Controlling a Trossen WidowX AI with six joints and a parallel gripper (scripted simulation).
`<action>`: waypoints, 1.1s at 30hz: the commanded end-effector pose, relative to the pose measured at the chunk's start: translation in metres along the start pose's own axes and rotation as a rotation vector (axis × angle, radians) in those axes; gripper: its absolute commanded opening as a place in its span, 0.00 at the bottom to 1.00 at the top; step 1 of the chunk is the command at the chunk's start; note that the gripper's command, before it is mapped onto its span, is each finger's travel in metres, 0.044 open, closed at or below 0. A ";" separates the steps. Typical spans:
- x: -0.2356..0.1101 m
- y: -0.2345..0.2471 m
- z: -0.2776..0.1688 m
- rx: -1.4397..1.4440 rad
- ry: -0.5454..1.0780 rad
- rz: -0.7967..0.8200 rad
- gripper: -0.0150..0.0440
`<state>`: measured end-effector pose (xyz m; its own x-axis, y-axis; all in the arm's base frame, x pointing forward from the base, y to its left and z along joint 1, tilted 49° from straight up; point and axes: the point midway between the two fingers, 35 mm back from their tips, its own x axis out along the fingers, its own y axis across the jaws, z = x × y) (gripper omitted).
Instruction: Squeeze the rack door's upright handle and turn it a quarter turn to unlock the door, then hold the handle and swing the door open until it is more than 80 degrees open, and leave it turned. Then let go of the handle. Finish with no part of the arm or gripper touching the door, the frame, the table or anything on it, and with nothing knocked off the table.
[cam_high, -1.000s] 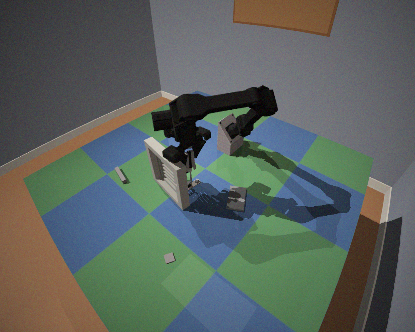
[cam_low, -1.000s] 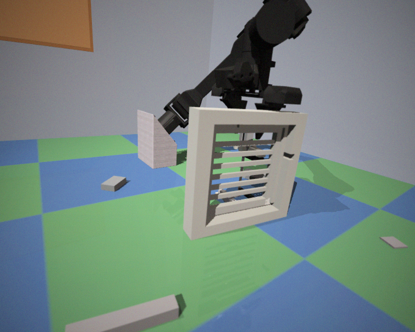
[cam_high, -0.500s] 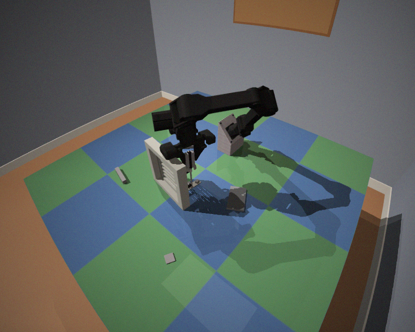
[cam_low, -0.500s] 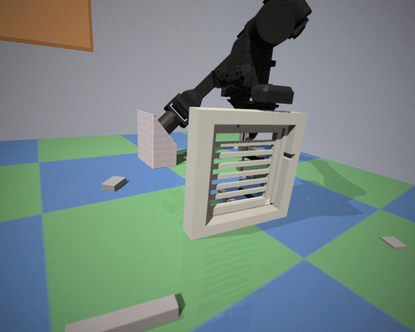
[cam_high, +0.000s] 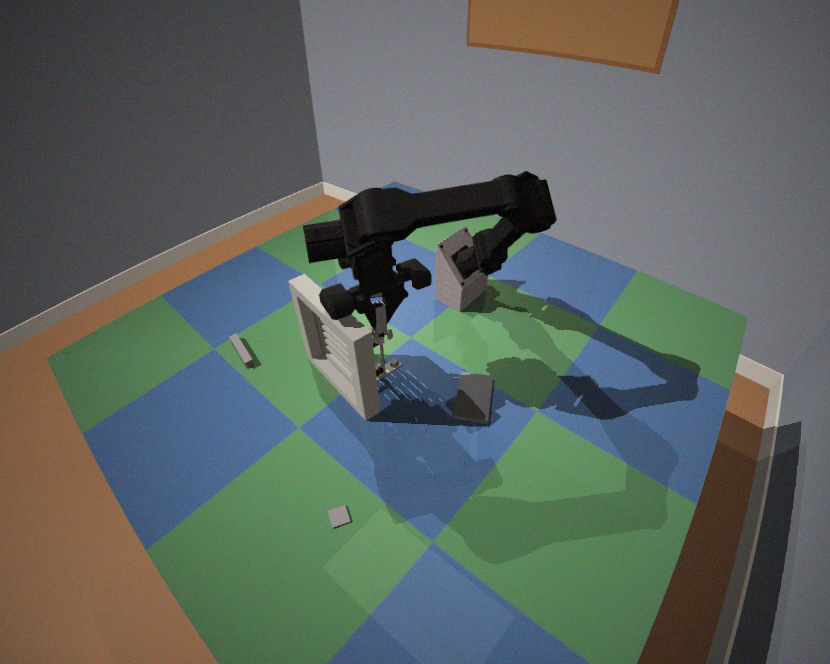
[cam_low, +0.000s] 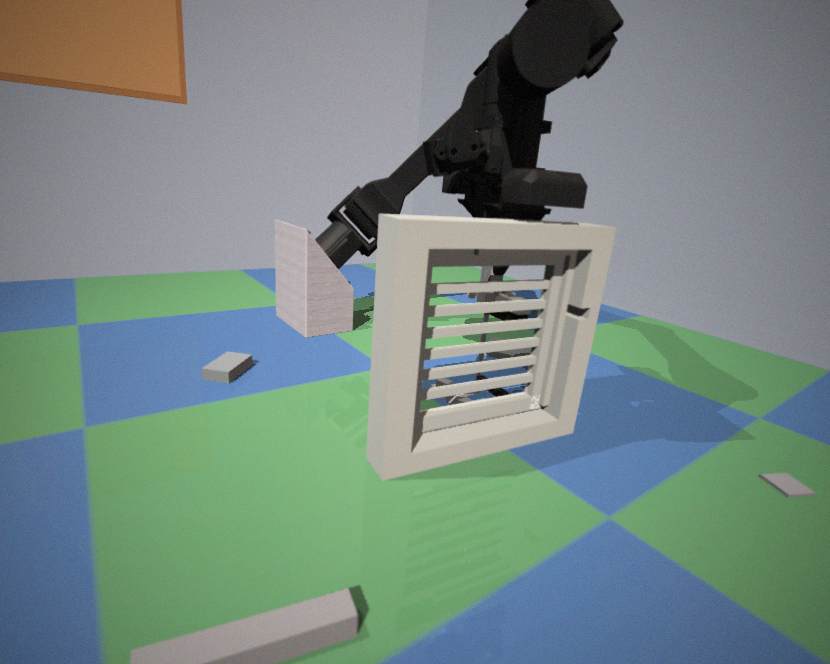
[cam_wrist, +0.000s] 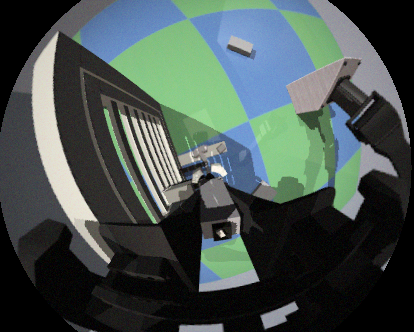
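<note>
The white rack frame (cam_high: 366, 384) (cam_low: 400, 346) (cam_wrist: 44, 115) stands upright. The slatted door (cam_low: 477, 411) is in or close to its opening; a small opening angle cannot be told. The upright handle (cam_high: 380, 321) (cam_wrist: 215, 194) is on the arm's side of the door. My gripper (cam_high: 379, 308) (cam_wrist: 212, 192) points down from above and is shut on the handle's upper part, one finger on each side. One gripper side hangs close over the frame's top edge; whether it touches is unclear. The frame and slats partly hide the handle in the exterior view.
The arm's base mount (cam_high: 458, 280) (cam_low: 311, 283) (cam_wrist: 310, 92) stands behind. A grey block (cam_high: 474, 397) (cam_wrist: 265, 191) stands near the handle side. Another block (cam_low: 227, 366) (cam_wrist: 240, 46), a long bar (cam_high: 242, 350) (cam_low: 256, 630) and a flat tile (cam_high: 339, 516) (cam_low: 787, 483) lie around the frame.
</note>
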<state>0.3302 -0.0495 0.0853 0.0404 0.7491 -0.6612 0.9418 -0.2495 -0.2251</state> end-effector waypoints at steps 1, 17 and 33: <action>0.000 0.000 0.000 0.003 -0.002 -0.002 0.27; 0.000 -0.008 0.007 -0.245 -0.002 -0.002 0.27; 0.000 -0.024 0.021 -0.536 -0.003 -0.003 0.27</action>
<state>0.3009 -0.0557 0.0764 0.0270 0.7535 -0.6568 0.9937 0.0514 0.0998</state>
